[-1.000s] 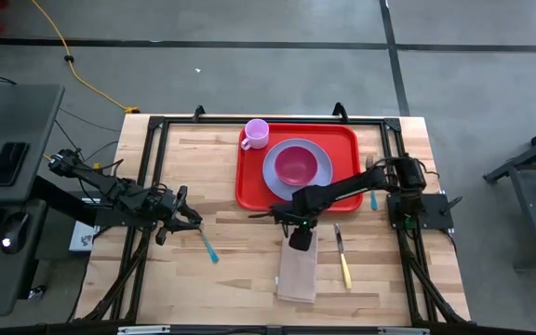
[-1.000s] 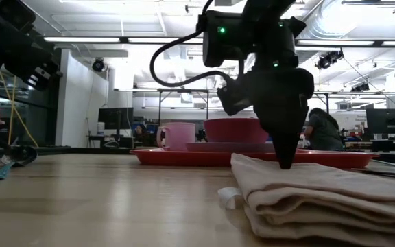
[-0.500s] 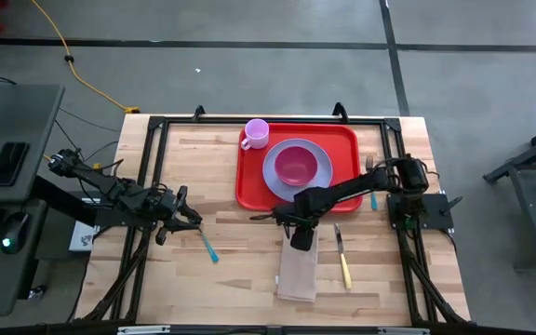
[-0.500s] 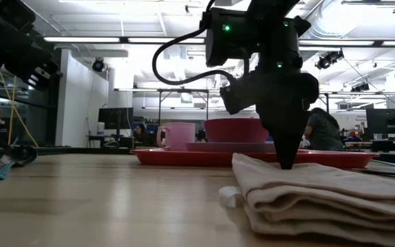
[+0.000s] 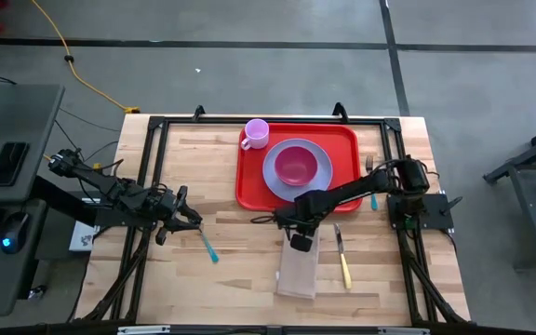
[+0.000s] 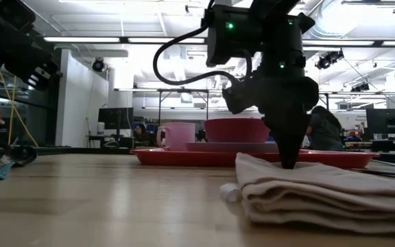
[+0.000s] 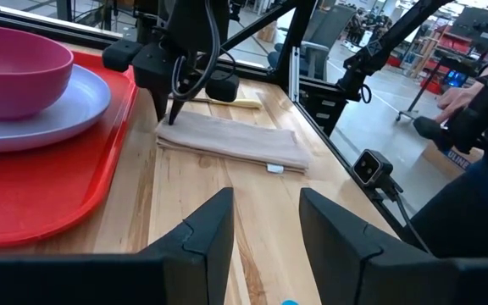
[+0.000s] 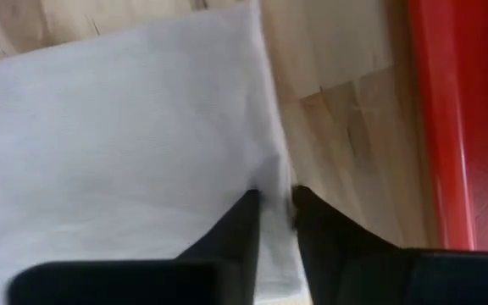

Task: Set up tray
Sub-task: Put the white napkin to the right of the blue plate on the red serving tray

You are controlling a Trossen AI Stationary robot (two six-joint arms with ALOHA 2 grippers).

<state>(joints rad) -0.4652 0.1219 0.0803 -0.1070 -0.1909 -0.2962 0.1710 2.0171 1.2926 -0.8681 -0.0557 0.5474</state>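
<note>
Red tray (image 5: 249, 181) flat, table's far centre, loaded.

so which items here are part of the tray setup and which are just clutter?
Part of the job:
bright red plastic tray
grey plate
pink bowl
pink mug
tan folded napkin, pinched by right pincer
yellow-handled knife

Lying about:
yellow floor cable

On the pale, wood-grained bench (image 5: 221, 279) sits the bright red tray (image 5: 342, 144), carrying a lavender plate (image 5: 272, 171) with a magenta bowl (image 5: 295, 165) and a pink mug (image 5: 256, 133), with a tan napkin (image 5: 296, 274) and yellow-handled knife (image 5: 343, 261) just beside it.
</note>
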